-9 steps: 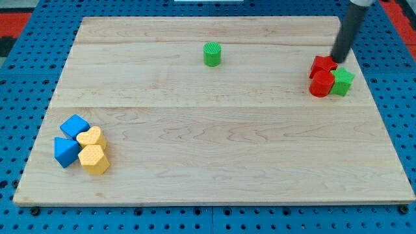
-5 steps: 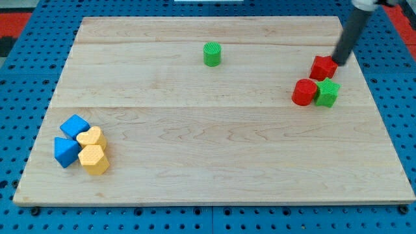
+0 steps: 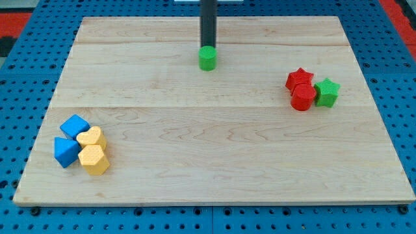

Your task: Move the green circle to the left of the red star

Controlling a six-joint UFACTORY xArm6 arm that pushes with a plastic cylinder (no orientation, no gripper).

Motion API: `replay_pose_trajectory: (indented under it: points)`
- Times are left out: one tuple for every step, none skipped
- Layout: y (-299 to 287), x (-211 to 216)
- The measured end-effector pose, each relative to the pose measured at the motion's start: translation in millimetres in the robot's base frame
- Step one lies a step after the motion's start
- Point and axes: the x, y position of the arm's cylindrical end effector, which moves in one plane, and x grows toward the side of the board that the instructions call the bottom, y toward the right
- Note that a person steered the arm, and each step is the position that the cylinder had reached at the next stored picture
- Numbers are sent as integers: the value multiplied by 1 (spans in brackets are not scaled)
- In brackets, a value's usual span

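Note:
The green circle [image 3: 207, 58] is a small green cylinder near the top middle of the wooden board [image 3: 214, 175]. My tip [image 3: 207, 47] sits right at its upper edge, touching it from the view's top. The red star [image 3: 299, 79] lies at the right, pressed against a red round block [image 3: 303, 97] just below it and a green star [image 3: 326, 92] to their right. The green circle is far to the left of the red star, with a wide gap between them.
At the lower left sits a tight cluster: a blue block [image 3: 75, 125], a second blue block [image 3: 65, 151], a yellow heart-like block [image 3: 92, 138] and a yellow block [image 3: 95, 160]. Blue pegboard [image 3: 403, 97] surrounds the board.
My tip has swung from beside the red star at the right across to the green circle's top edge. The red and green cluster shifted left and regrouped. The green circle slid slightly down-left.

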Motion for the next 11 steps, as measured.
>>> replay_pose_trajectory:
  points:
    - [62,41]
    - [-15,21]
    - [-43,-36]
    - [-109,-54]
    - [-144,-19]
    - [-74,31]
    - [26,55]
    - [42,67]
    - [-12,84]
    - [19,105]
    - [86,111]
